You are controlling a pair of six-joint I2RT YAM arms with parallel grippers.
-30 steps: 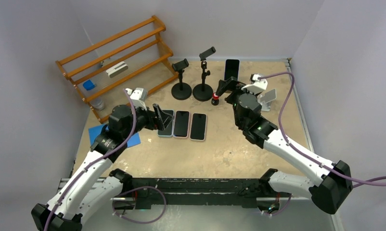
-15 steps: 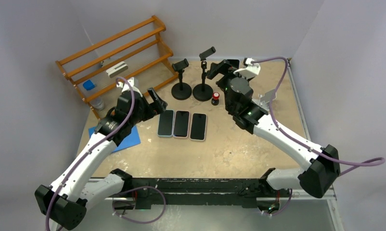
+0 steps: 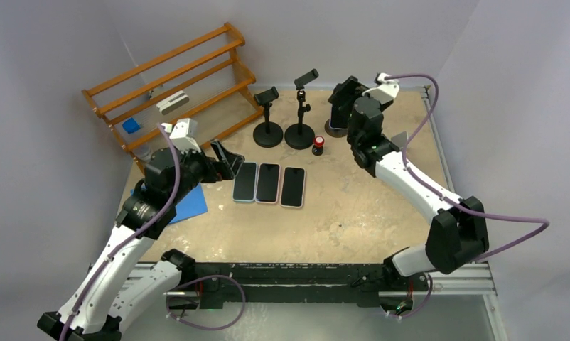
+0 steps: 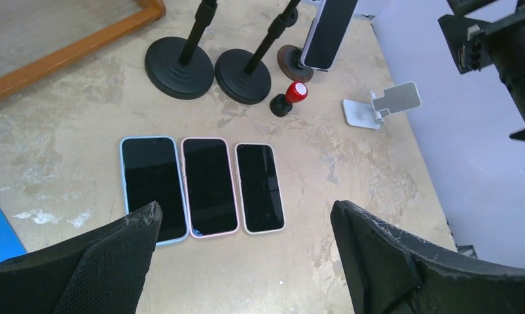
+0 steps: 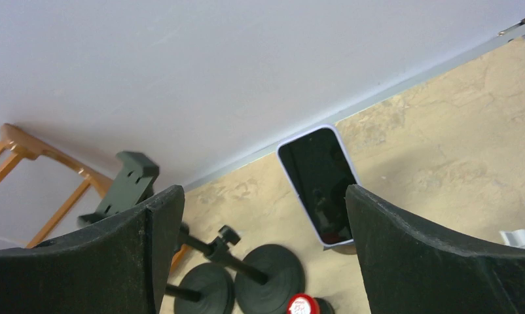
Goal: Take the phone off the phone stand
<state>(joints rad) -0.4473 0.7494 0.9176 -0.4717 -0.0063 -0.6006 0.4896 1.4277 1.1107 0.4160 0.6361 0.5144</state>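
Phone: a dark-screened phone (image 5: 319, 185) with a pale rim leans on the phone stand (image 4: 291, 57) at the far side of the table (image 3: 353, 213), just right of the two black stands.
Phone stand: only its round brown base shows. The part that holds the phone is hidden behind the phone.
Phone, hidden parts: the left wrist view cuts off its upper end at the frame edge. In the top view the right gripper's body covers most of it.
Right gripper (image 5: 263, 196): released, with the jaws wide apart. Its own camera sees the phone in the gap between the two fingers, farther off, and neither finger touches it. The fingers run out of frame at the bottom corners.
Left gripper (image 4: 243, 216): released and holding nothing, jaws wide, high up, left of the three phones.
Three phones (image 4: 209, 185): they lie flat, face up and side by side, with blue, pink and white rims. The left finger hides the near corner of the blue-rimmed one.
Black stands (image 4: 179, 59): two stands with their round bases side by side. Their tops are cut off in the left wrist view.
Red-capped thing (image 4: 290, 97): small, sitting just beside the phone stand's base. What it is cannot be told.
White folding stand (image 4: 384, 104): right of the phone stand, and partly behind the right arm in the top view.
Wooden rack (image 3: 175, 92): at the far left. The items on its shelves are too small to name.
Blue mat (image 3: 193, 202): partly covered by the left arm.
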